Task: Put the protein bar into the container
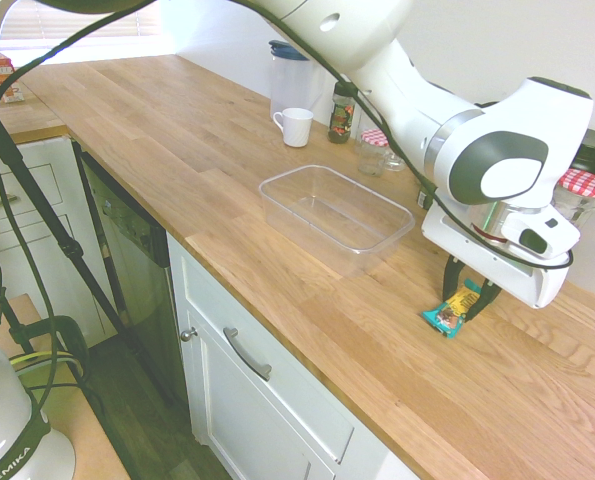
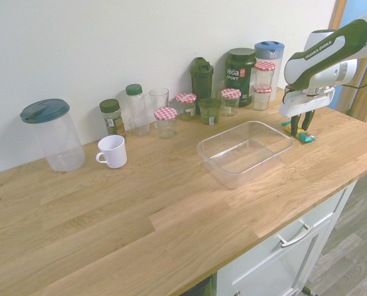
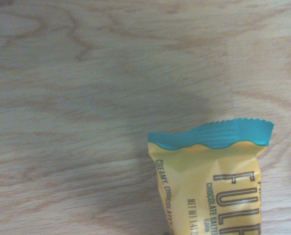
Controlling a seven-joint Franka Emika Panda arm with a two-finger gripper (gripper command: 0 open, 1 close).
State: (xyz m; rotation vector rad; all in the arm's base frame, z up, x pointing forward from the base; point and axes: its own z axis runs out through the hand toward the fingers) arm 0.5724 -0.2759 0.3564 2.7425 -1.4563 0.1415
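The protein bar (image 1: 453, 311) sits between the fingers of the pincer (image 1: 470, 288), at or just above the worktop (image 2: 137, 213); the pincer looks closed on it, though whether the bar has left the wood is hard to tell; the grasp seems made, while lifting, carrying and lowering into the container (image 2: 243, 155) remain; that tub stands near, with no bar in it; one bar, one container, one white mug (image 2: 112, 152), two blue-lidded pitchers (image 2: 270, 56), one black-lidded protein tub (image 2: 240, 77).

White mug (image 2: 112, 152) — beside lidded pitcher (image 2: 58, 137)
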